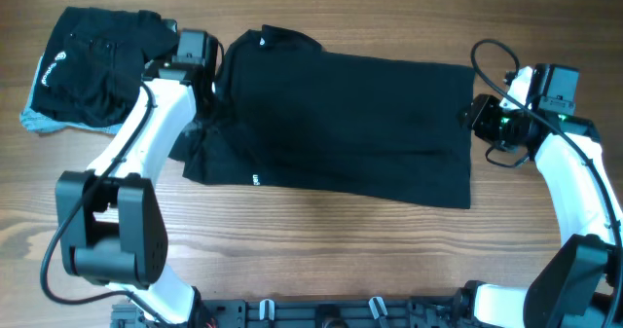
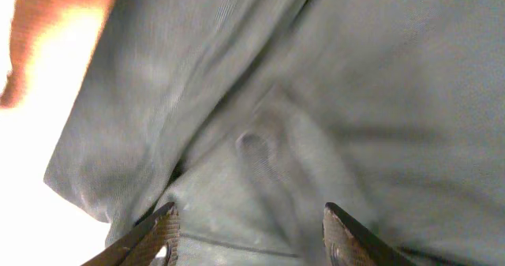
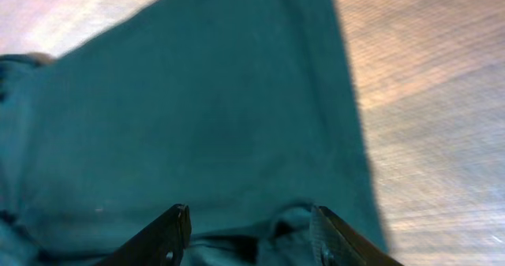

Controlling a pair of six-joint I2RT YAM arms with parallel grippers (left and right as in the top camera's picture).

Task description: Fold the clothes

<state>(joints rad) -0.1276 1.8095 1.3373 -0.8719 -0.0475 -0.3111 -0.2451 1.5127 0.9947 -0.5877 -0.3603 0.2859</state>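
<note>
The large black shirt (image 1: 341, 124) lies spread flat across the middle of the table, with a small white label (image 1: 262, 44) near its far left corner. My left gripper (image 1: 216, 70) sits at the shirt's left end. In the left wrist view its fingers (image 2: 248, 211) stand apart over wrinkled fabric (image 2: 260, 116) and hold nothing. My right gripper (image 1: 470, 114) is at the shirt's right edge. In the right wrist view it (image 3: 249, 211) is open, and a raised ridge of cloth (image 3: 292, 219) lies between the fingers. A folded black pile (image 1: 92, 65) with a white round logo (image 1: 51, 70) rests at the far left.
A pale grey edge (image 1: 37, 122) peeks out under the folded pile. Bare wooden table (image 1: 321, 240) runs along the front of the shirt and to its right (image 3: 442, 100). The arm bases stand at the near edge.
</note>
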